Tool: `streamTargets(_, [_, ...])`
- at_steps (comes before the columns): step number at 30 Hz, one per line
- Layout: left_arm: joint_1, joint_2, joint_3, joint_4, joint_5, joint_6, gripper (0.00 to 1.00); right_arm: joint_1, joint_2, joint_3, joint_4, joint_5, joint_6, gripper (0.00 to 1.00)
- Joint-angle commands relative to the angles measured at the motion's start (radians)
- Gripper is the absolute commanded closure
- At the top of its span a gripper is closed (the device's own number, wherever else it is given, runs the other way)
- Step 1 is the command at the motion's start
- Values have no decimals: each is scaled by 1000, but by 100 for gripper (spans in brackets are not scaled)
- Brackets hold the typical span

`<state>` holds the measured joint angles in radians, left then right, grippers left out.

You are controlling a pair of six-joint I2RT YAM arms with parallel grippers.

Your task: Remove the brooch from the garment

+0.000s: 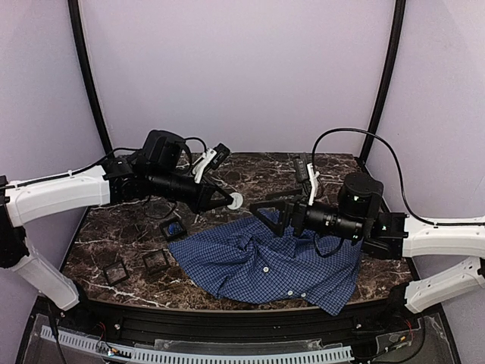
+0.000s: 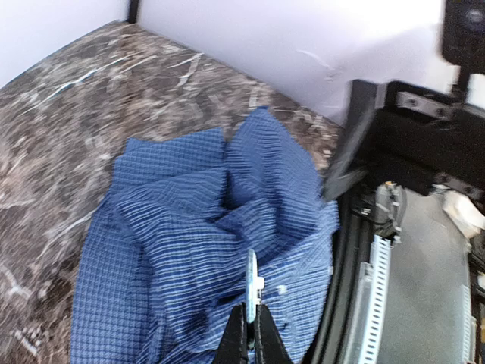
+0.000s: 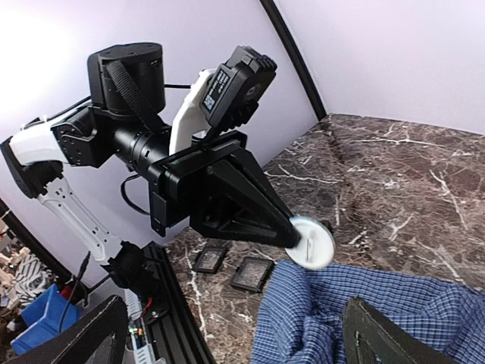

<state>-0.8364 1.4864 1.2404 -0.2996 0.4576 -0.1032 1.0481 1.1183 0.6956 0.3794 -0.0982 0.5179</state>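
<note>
Blue-and-white small-check garment [image 1: 265, 262], a collared shirt with white buttons: lies crumpled on the dark marbled surface [image 1: 250, 171], low and centre-right in the overhead view, one corner trailing towards the near edge. Brooch [image 3: 312, 241], a white round disc: no longer lying on the cloth; clamped edge-on in the left gripper [image 3: 289, 232], whose jaws are together on it, just above the shirt's upper left edge. Whether any pin or thread still joins it to the fabric cannot be told; the right wrist view shows the disc just beside the cloth edge. Right gripper [image 1: 267, 212]: jaws wide apart, holding nothing, poised over the shirt's upper middle folds. Three small black square trays [image 1: 155, 261]: left of the shirt, apart from it, contents unclear. Status, as a judgement: the removal looks essentially done, brooch in hand and shirt left behind; remaining is to draw the disc fully clear and set it down, perhaps at the trays.
</note>
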Motion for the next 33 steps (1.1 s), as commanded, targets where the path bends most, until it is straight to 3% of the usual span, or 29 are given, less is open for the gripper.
streamTargets(1, [14, -114, -89, 69, -450, -97, 99, -20, -20, 31, -152, 136, -39, 1])
streamTargets(5, [14, -205, -176, 46, -580, -176, 99, -62, 20, 63, -265, 200, -33, 1])
streamTargets(14, [15, -375, -372, -312, -804, -438, 99, -158, 71, 44, -323, 278, 0, 1])
streamTargets(21, [13, -306, -424, -494, -766, -548, 99, -185, 69, 32, -335, 290, 3, 1])
streamTargets(33, [13, -171, -434, -561, -762, -559, 99, -209, -18, -36, -352, 304, 40, 1])
